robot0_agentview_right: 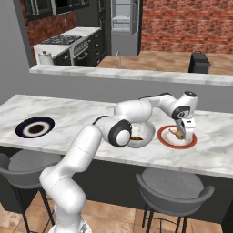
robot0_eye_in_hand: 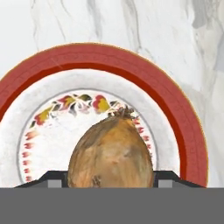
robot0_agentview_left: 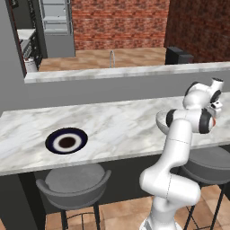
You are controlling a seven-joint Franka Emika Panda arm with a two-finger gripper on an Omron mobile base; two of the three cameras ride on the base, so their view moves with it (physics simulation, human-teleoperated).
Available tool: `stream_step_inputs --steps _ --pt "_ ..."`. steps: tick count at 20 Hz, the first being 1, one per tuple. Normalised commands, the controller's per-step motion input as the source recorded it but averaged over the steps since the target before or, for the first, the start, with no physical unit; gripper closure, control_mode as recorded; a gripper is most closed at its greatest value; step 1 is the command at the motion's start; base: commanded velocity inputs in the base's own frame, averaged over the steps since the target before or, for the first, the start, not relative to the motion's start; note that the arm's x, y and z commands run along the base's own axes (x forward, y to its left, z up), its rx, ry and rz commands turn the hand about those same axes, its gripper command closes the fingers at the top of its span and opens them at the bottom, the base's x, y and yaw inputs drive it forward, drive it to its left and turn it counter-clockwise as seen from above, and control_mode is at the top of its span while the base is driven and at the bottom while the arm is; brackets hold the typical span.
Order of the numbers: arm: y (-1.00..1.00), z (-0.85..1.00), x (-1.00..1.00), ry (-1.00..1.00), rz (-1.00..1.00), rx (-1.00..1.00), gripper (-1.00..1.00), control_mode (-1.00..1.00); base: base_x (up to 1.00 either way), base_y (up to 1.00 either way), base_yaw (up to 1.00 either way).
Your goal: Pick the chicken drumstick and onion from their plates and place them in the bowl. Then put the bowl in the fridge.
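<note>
Onion [robot0_eye_in_hand: 111, 153]: closest to my hand camera, low centre of frame, sitting between the two dark fingertips [robot0_eye_in_hand: 53, 180] that poke up at the bottom edge either side of it.
Pincer [robot0_agentview_right: 181, 133]: I judge it clenched on the onion, since each tip meets a flank of the bulb; whether the onion has left the plate I cannot tell.
Navy-rimmed plate [robot0_agentview_left: 66, 141]: left of frame in the left base view, bare dark centre, well apart from the arm; I take it as the drumstick's plate, now emptied.
Bowl [robot0_agentview_right: 142, 134]: middle of the right base view, partly behind the forearm, with something orange-brown inside that I read as the chicken drumstick [robot0_agentview_right: 137, 137].
Red-rimmed plate [robot0_eye_in_hand: 175, 113]: just right of the bowl, directly under the hand, so the carry to the bowl should be short.
Tabletop [robot0_agentview_left: 121, 126]: marble, carrying both plates and the bowl.
Fridge [robot0_agentview_right: 123, 25]: top of frame, far behind the raised ledge, so the base must drive there later.
Writing: none readable; the red plate bears only a painted leaf-and-flower ring.
</note>
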Motion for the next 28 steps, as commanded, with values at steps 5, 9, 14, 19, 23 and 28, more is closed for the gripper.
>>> stream_step_inputs --steps 5,9,14,19,23,28 --pt "0.08 0.35 -0.42 -0.02 0.0 0.0 1.0 -1.0 0.0 0.0 0.0" --pt "0.2 0.4 -0.43 -0.07 0.0 0.0 1.0 -1.0 0.0 0.0 0.0" --pt "0.34 0.32 -0.45 -0.1 0.0 0.0 1.0 -1.0 0.0 0.0 0.0" --pt "0.49 0.16 -0.36 -0.07 0.0 0.0 1.0 -1.0 0.0 0.0 0.0" --pt "0.5 0.23 -0.33 -0.08 0.0 -0.05 1.0 -1.0 0.0 0.0 0.0" --pt "0.53 0.23 -0.19 -0.04 0.0 -0.12 1.0 -1.0 0.0 0.0 0.0"
